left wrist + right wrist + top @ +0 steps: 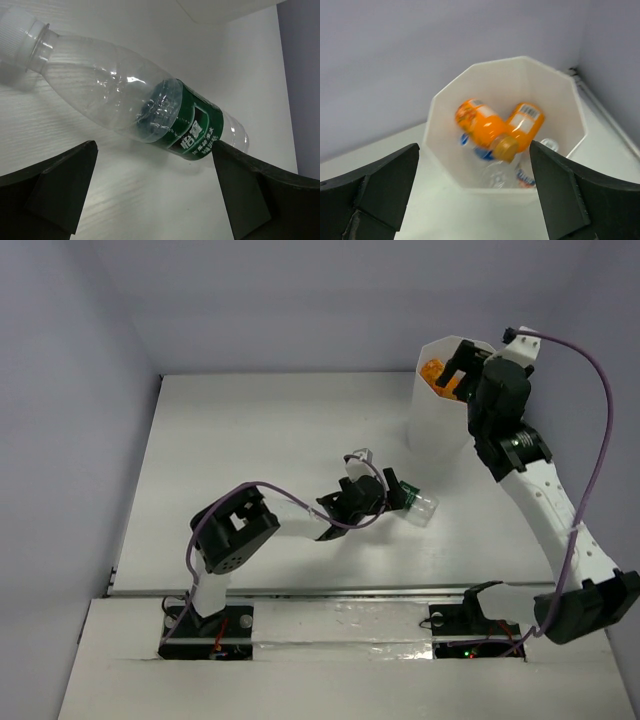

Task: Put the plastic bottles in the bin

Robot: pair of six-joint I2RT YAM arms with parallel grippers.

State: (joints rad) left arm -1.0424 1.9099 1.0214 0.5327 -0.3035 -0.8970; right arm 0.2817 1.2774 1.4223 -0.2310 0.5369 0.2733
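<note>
While the left claw gapes wide at a green-labelled bottle lying on the bench, the right claw hangs wide open above the bin, where two orange bottles lie inside.

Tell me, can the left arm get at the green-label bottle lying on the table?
Probably yes. The bottle lies on its side on the table just ahead of the left arm's open fingers, with nothing in between. They likely only need to edge forward and close.
</note>
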